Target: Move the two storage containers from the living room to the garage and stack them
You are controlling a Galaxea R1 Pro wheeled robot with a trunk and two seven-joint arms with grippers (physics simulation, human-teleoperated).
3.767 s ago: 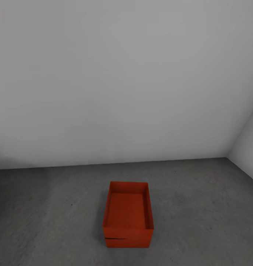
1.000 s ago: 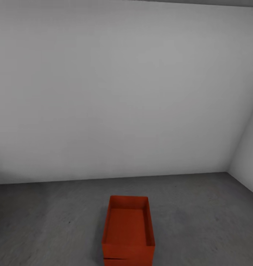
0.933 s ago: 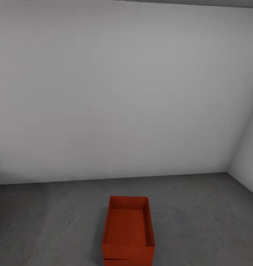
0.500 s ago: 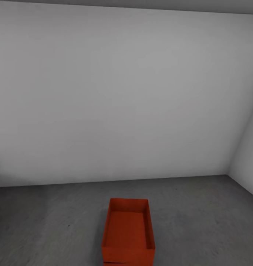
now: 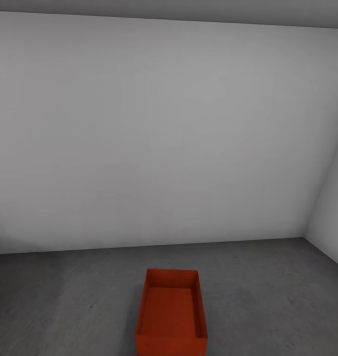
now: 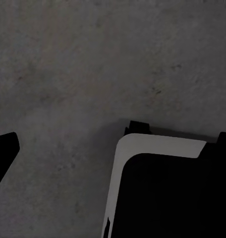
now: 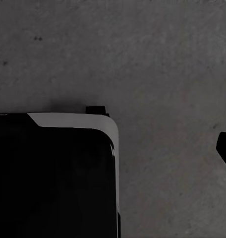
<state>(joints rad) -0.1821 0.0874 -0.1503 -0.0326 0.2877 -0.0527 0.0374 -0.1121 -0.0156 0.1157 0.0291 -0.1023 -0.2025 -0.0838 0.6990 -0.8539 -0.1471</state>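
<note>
Both hands low over grey floor (image 6: 93,59), grip impossible to tell; stacked storage containers (image 5: 171,314) ahead.

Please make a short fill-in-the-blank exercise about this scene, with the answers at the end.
1. The storage container has the color ____.
2. It stands on a dark grey ____ of concrete.
3. Its top is ____, so the flat bottom inside shows.
4. Behind it rises a plain light grey ____.

Answers: orange-red; floor; open; wall
</note>
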